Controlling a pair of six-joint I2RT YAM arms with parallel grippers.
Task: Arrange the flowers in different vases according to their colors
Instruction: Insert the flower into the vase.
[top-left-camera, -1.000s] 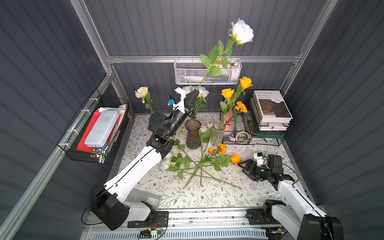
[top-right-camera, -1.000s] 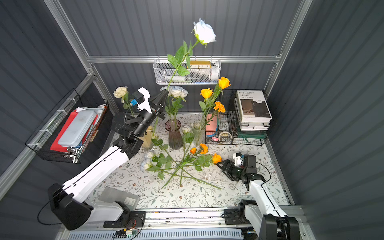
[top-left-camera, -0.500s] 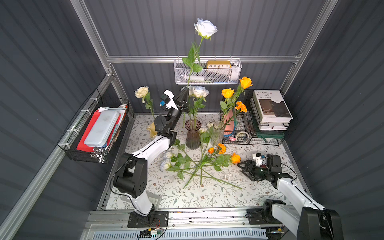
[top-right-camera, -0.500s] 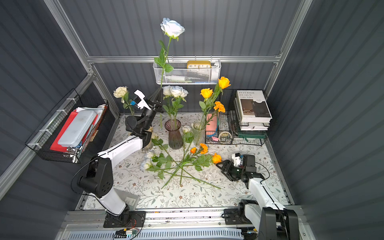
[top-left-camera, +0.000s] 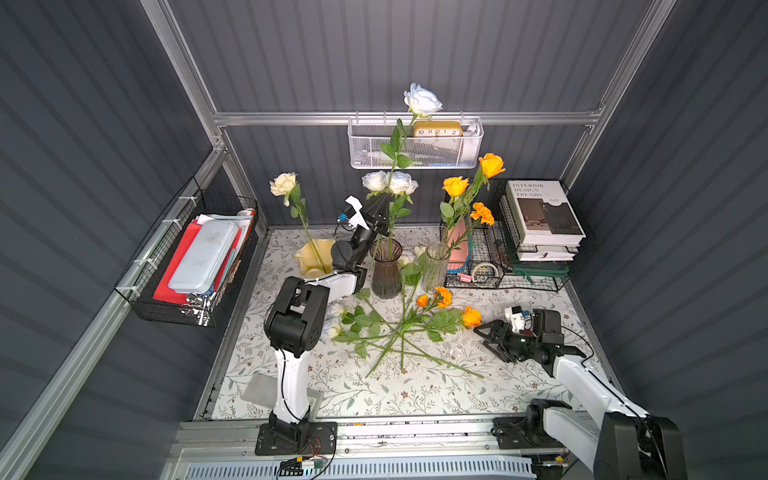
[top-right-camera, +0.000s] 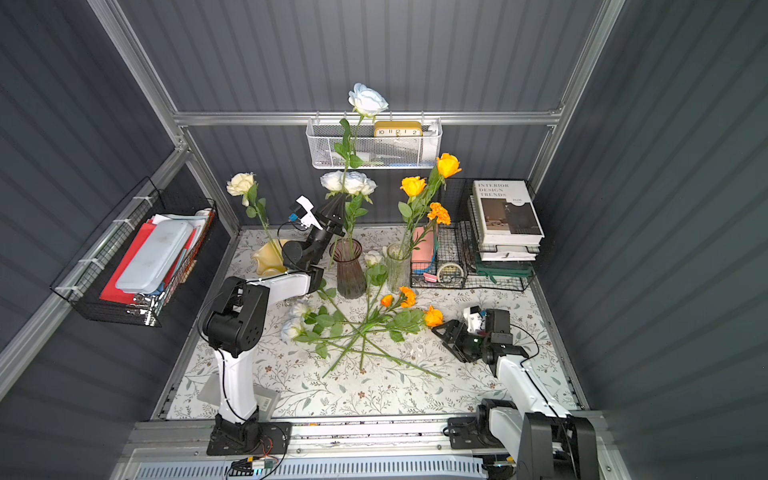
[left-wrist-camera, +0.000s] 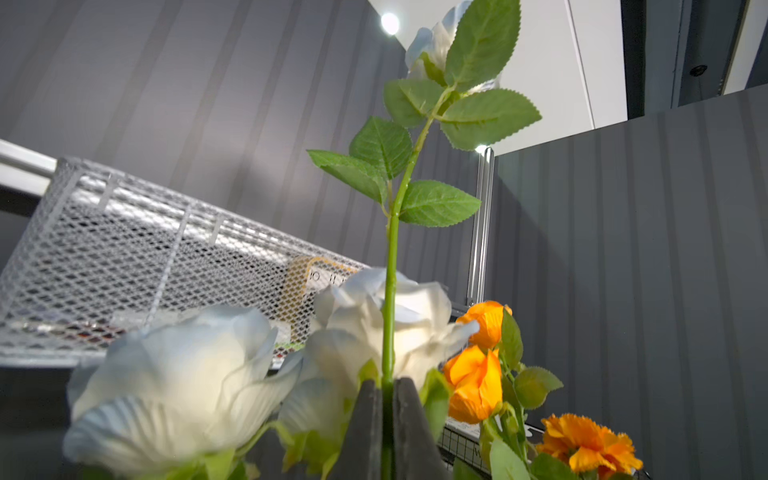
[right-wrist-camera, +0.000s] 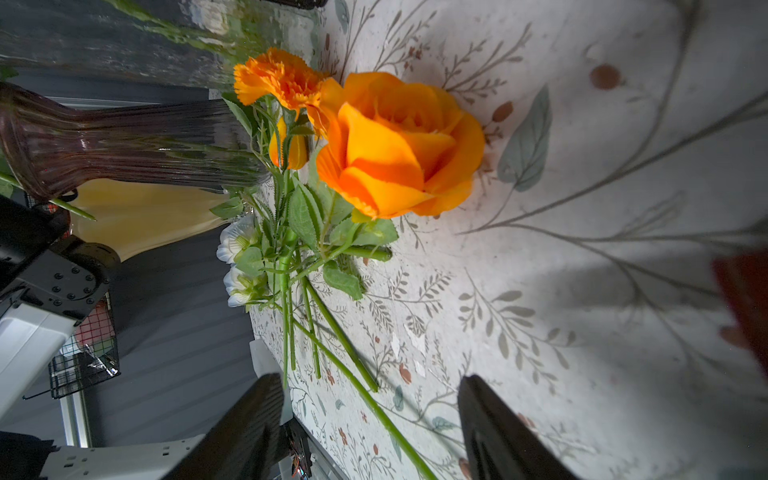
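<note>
We see the left claw (top-left-camera: 382, 203) clenched on the green stem of a white rose (top-left-camera: 422, 101), raised above the far middle of the bench (top-left-camera: 415, 395). In the left wrist view the stem is pinched between the two dark fingers (left-wrist-camera: 365, 419). The rose stands nearly upright. In both top views its bloom shows above the white mesh basket (top-left-camera: 457, 153) on the far wall. Below it, two other white blooms (top-left-camera: 388, 181) stand in the purple vase (top-left-camera: 385, 274). The lower end of the held stem points down at that vase's mouth, but we cannot tell whether it is inside.

Left of the purple vase, the pale yellow vase (top-left-camera: 309, 259) holds a single cream rose (top-left-camera: 284, 183). To the right, the clear vase (top-left-camera: 434, 266) holds three orange blooms (top-left-camera: 456, 185). The three vases stand in a row along the far side of the bench.

On the near side of them, the loose flowers (top-left-camera: 399, 328) lie in a crossed pile on the patterned cloth. The pile has white heads at its left end and orange ones toward the right.

The right claw (top-left-camera: 487, 341) sits low at the right of the bench and is released, its fingers spread with nothing between them. It faces the pile and is near the orange rose (right-wrist-camera: 399, 145) at the pile's right end, but apart from it.
</note>
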